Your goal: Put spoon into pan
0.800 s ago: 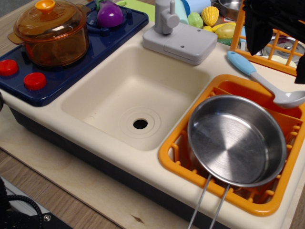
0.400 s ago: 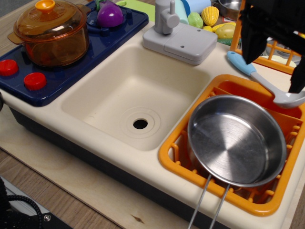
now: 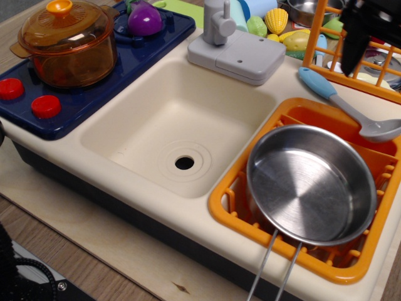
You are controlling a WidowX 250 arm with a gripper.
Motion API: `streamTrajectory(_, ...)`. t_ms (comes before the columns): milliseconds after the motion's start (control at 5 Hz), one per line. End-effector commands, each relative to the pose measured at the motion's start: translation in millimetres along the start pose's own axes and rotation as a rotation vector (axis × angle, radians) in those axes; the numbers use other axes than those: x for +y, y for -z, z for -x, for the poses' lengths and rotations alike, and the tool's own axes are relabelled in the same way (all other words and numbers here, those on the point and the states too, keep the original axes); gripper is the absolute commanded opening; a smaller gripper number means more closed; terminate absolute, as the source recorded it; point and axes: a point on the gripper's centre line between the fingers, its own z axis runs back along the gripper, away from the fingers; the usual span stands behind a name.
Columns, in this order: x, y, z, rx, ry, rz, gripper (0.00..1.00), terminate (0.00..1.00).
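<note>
The spoon lies on the cream counter behind the pan, with its light blue handle to the upper left and its grey bowl near the right edge. The shiny steel pan sits tilted in the orange drainer basket, its two-wire handle pointing toward the front. The pan is empty. My black gripper hangs at the top right, above and behind the spoon, apart from it. One finger shows; the other is cut off by the frame edge. The jaws look wide apart and empty.
A cream sink basin with a grey faucet fills the middle. A transparent orange lidded pot and a purple eggplant stand on the blue stove. An orange wire rack, toy vegetables and a small steel bowl are at the back.
My gripper has risen and moved right and back, away from the spoon. The spoon and the pan have not moved.
</note>
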Motion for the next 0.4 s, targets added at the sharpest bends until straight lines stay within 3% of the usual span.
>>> streamTrajectory(0, -13.3, -9.5, -3.7, -0.082, -0.088, -0.016, 1.0, 0.0)
streamTrajectory(200, -17.6, -4.3, 4.2, -0.09, -0.115, -0.022, 1.0, 0.0)
